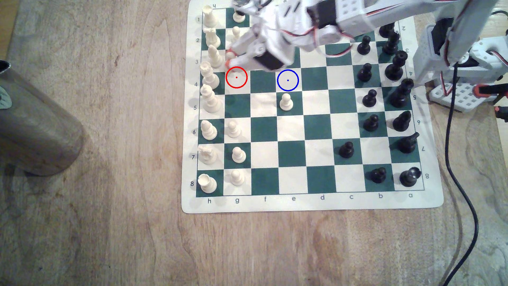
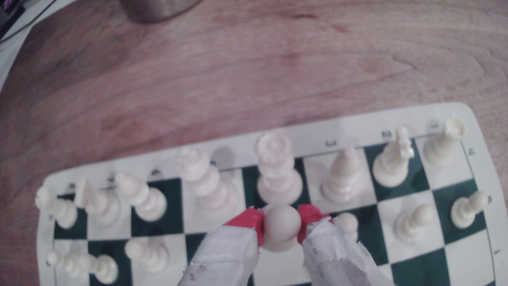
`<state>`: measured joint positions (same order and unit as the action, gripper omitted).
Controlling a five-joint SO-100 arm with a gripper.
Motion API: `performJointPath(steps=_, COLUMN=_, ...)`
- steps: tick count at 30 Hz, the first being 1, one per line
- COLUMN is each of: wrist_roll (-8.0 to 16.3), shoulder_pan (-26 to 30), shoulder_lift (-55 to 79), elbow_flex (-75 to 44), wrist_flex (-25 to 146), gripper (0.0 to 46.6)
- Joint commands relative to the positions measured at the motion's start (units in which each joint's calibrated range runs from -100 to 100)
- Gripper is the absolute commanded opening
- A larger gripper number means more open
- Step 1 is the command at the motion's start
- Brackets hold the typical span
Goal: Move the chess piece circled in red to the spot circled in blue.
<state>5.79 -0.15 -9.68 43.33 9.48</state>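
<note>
My gripper (image 1: 228, 58) has red-tipped, white-wrapped fingers and is shut on the chess piece (image 2: 281, 227), a cream pawn pinched at its ball head. In the exterior view the chess piece (image 1: 231, 56) shows faintly between the red tips, just above the red-ringed square (image 1: 236, 77), which holds no piece. In the wrist view the gripper (image 2: 281, 220) holds the pawn in front of the tall cream queen (image 2: 276, 167). The spot (image 1: 287, 80), a cream square with a blue ring, lies two squares toward the exterior view's right and is bare.
Tall cream back-row pieces (image 1: 210, 74) stand close to the gripper on the exterior view's left. Another cream pawn (image 2: 347, 222) sits beside one finger. A lone cream pawn (image 1: 286, 101) stands just below the spot. Black pieces (image 1: 365, 73) line the right side. A metal cylinder (image 1: 35, 123) is off the board.
</note>
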Motion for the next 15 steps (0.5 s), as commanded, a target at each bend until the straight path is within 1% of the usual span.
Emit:
performJointPath(steps=1, wrist_roll=-0.3, shoulder_pan=-1.1, shoulder_lift=-12.8, elbow_flex=5.0, wrist_flex=0.3, gripper=0.2)
performJointPath(steps=3, wrist_roll=-0.3, shoulder_pan=-1.5, shoulder_lift=-16.6, elbow_flex=8.6, wrist_flex=1.0, gripper=0.2)
performJointPath(steps=4, wrist_roll=-0.5, shoulder_pan=-1.7, shoulder_lift=-20.4, elbow_flex=12.6, wrist_flex=1.3, gripper=0.2)
performJointPath(steps=9, wrist_roll=-1.2, shoulder_pan=-1.5, shoulder_lift=-28.8, elbow_flex=21.1, wrist_flex=4.6, gripper=0.2)
performJointPath(steps=15, wrist_roll=-1.3, shoulder_pan=-0.8, shoulder_lift=-31.1, elbow_flex=28.3, wrist_flex=4.9, gripper=0.2)
